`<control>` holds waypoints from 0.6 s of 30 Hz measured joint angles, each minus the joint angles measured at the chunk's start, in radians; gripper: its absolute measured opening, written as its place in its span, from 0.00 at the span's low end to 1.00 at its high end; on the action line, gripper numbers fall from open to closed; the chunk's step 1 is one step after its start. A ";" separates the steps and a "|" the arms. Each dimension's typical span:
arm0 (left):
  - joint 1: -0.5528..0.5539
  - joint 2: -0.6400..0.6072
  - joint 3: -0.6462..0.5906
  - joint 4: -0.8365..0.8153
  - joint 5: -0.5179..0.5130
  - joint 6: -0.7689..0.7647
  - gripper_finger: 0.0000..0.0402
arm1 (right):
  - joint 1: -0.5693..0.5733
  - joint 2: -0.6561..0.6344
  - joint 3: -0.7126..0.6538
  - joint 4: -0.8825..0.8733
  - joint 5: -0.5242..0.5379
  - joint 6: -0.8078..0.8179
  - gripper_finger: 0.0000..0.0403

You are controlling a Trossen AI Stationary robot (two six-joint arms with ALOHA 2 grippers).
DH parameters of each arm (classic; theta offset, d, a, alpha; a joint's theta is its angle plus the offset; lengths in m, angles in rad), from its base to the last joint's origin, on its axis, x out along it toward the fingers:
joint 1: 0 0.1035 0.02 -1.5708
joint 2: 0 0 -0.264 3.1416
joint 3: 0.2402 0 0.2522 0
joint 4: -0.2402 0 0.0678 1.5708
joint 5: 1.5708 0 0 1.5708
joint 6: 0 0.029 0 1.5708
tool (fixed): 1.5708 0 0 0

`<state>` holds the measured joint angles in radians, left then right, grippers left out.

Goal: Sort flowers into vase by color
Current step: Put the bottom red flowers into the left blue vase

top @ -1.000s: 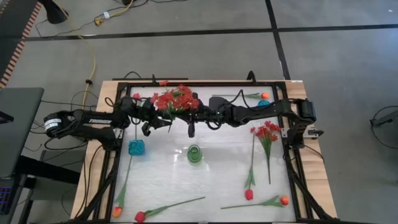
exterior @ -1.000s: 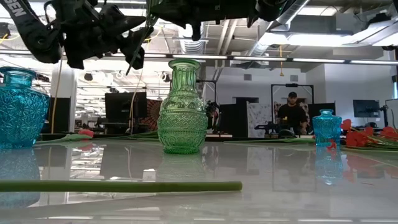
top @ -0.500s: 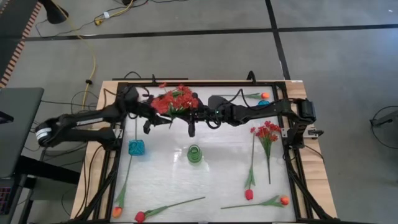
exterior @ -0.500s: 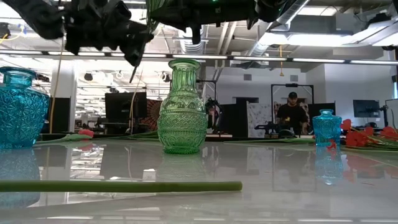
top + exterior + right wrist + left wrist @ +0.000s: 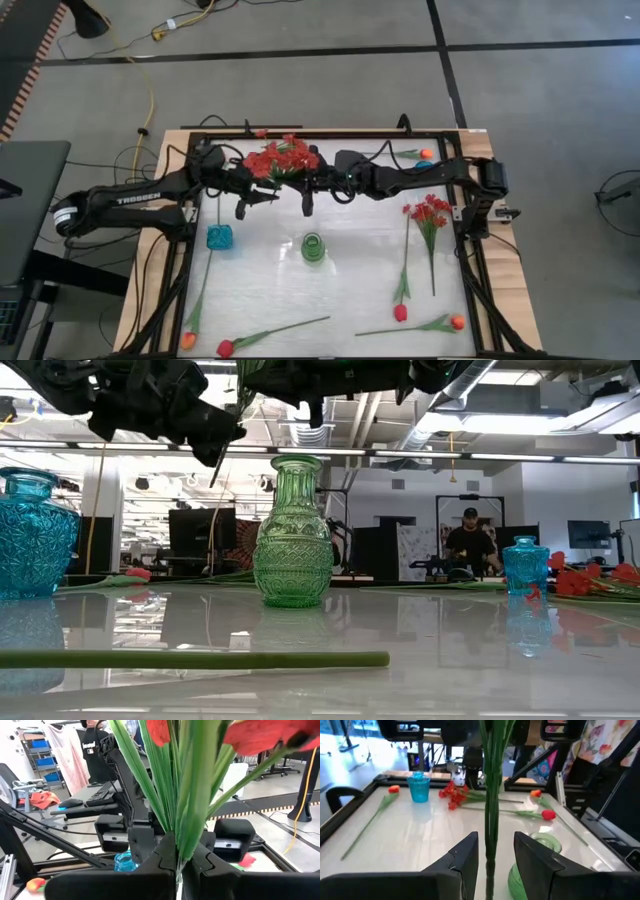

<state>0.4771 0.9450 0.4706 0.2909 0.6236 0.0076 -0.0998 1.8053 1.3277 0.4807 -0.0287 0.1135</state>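
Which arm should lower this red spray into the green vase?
Probably right. The right gripper is shut on the red spray's stems, above and behind the green vase. The left gripper is open around the lower stems, only guiding.

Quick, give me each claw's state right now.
Left claw: open, its fingers on either side of the red flower bunch's stems, not pinching.
Right claw: closed on the red flower bunch's stems.
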 joint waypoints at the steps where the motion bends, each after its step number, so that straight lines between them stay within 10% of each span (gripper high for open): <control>1: -0.001 0.002 0.000 0.010 0.000 -0.002 0.28 | 0.000 0.000 0.002 -0.005 0.000 0.000 0.08; 18: 0.000 -0.023 0.000 0.030 -0.027 -0.012 0.23 | 0.001 0.000 0.003 -0.040 0.000 0.002 0.08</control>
<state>0.4770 0.9218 0.4702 0.3213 0.5963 -0.0040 -0.0990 1.8053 1.3304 0.4405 -0.0284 0.1158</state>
